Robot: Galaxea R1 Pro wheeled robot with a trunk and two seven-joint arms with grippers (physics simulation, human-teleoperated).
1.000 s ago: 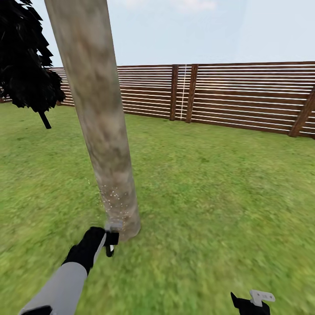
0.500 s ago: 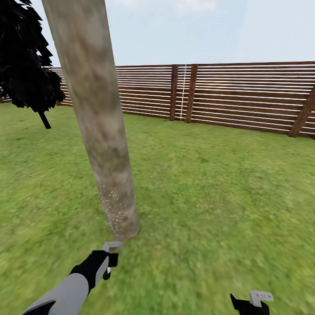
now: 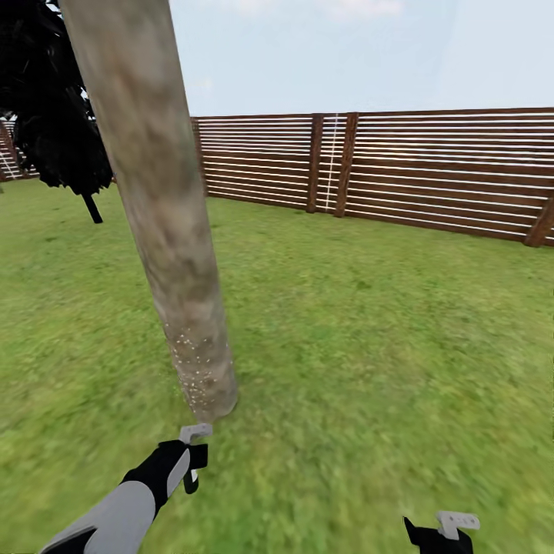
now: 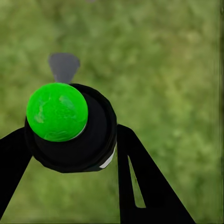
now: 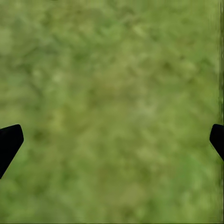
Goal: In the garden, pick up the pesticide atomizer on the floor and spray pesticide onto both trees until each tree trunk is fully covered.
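A thick mottled grey-brown tree trunk (image 3: 165, 223) leans up from the lawn just ahead of me. The pesticide (image 3: 196, 365) shows as white specks scattered over its lowest part. My left gripper (image 3: 192, 462) hovers low over the grass a short way in front of the trunk's base. It is shut on the pesticide atomizer (image 4: 74, 149), a dark round body with a bright green knob, seen between the black fingers (image 4: 140, 186) in the left wrist view. My right gripper (image 3: 450, 531) hangs open at the lower right over bare grass (image 5: 112, 93). A second tree's dark foliage (image 3: 54, 100) stands far left.
A brown slatted wooden fence (image 3: 431, 169) runs across the back of the garden. Green lawn (image 3: 385, 331) spreads wide to the right of the trunk and around both arms.
My left arm has drawn back from the trunk's base with the atomizer, and the spray cloud at the nozzle is gone. The view has shifted slightly, so the camera moved.
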